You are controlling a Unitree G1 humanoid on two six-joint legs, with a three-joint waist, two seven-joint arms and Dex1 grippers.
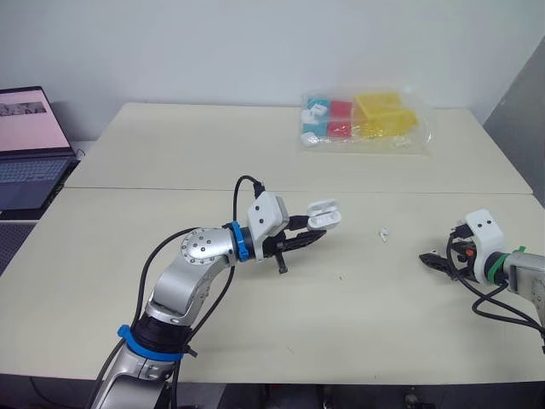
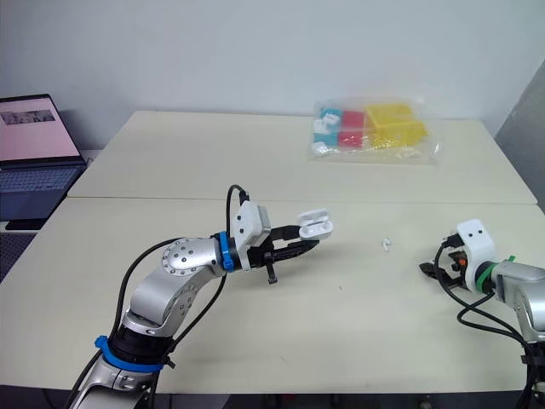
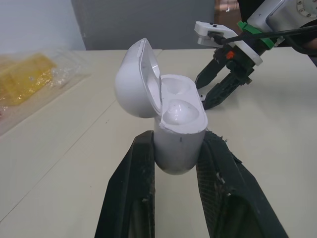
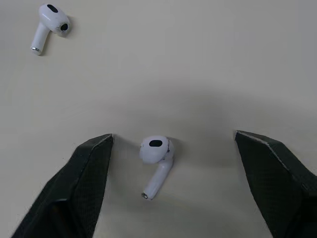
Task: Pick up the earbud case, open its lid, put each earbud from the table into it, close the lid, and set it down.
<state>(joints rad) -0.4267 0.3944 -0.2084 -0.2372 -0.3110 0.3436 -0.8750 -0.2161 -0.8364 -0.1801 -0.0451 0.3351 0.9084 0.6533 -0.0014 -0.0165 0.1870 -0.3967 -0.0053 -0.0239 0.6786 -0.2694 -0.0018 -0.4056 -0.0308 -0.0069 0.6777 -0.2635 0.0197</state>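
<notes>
head view: my left gripper [image 1: 317, 232] is clamped on the earbud case [image 1: 324, 215], whose lid is open. one earbud [image 1: 384, 233] lies on the table [image 1: 170, 153] right of the case, and my right gripper [image 1: 428, 259] is farther right. left wrist: the case stands upright between the fingers [image 3: 131, 198]. right wrist: the claw is spread wide around a second earbud [image 4: 155, 153].

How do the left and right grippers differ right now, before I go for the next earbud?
The left gripper is shut on the earbud case, whose lid stands open; the right gripper is open and holds nothing. The left gripper carries its load above the table; the right gripper sits low, its fingers either side of an earbud lying on the table. Both point inward, toward each other.
</notes>
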